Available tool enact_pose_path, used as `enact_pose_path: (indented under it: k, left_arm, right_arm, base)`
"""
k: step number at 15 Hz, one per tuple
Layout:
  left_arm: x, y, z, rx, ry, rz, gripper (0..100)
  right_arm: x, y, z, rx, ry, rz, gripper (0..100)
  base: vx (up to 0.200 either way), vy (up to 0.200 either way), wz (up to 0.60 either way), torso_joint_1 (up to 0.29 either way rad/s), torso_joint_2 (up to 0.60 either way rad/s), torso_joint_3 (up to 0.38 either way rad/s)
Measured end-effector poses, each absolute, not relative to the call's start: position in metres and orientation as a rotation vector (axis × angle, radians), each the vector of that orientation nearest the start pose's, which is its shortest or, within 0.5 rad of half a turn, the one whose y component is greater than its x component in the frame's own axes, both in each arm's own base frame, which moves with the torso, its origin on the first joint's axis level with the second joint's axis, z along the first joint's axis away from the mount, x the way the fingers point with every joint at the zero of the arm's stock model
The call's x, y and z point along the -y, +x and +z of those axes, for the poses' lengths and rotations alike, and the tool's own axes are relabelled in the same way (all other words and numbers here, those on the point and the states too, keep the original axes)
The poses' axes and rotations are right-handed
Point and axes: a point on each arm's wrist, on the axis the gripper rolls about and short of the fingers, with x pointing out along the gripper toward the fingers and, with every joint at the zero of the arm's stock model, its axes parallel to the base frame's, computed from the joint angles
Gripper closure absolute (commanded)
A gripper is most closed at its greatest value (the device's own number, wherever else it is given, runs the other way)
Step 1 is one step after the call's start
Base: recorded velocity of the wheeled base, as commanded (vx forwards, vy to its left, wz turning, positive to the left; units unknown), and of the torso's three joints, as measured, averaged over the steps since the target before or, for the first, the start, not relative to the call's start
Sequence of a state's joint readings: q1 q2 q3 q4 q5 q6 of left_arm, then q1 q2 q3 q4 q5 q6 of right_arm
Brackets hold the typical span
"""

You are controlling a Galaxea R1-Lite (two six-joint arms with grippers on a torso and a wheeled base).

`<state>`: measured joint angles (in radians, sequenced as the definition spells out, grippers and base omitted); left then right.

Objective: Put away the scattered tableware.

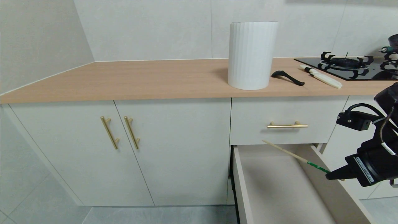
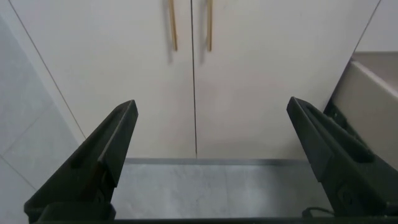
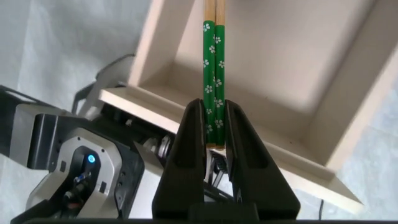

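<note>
Pinching chopsticks (image 3: 214, 68) over drawer (image 3: 280, 56), right gripper (image 3: 214, 115), left gripper (image 2: 211, 121) jaws wide.

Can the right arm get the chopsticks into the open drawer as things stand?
Probably yes. The right gripper, shut on the chopsticks, is by the right wall of the open drawer, their tips over its bare floor; nothing appears to be in the way.

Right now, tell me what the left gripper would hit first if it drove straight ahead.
Most likely the closed cabinet doors, about where the two meet. Nothing lies between the open left gripper and them, though how far off they are is unclear.
</note>
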<state>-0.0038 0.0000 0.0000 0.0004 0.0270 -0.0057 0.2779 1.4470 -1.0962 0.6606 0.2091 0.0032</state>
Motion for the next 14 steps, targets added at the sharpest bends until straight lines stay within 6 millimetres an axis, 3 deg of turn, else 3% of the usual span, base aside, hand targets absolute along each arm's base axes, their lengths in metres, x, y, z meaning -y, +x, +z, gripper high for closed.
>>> enact_pose_path:
  k: [9,12,14]
  left_arm:
    - [-0.001,-0.023,0.075,0.0,-0.006,0.023,0]
    - [-0.001,-0.023,0.075,0.0,-0.006,0.024,0]
    - [-0.001,-0.023,0.075,0.0,-0.006,0.024,0]
  right_arm:
    - [-0.069,0.209,0.209,-1.081,-0.048,0.451,100]
    - [-0.078,0.228,0.191,-1.115,-0.05,0.448,100]
    - [-0.086,0.25,0.169,-1.156,-0.023,0.398,100]
  base:
    - [0.0,0.0,0.0,-0.011,0.04,0.027]
    - [0.0,0.0,0.0,0.0,0.0,0.0]
    - [0.0,0.0,0.0,0.0,0.0,0.0]
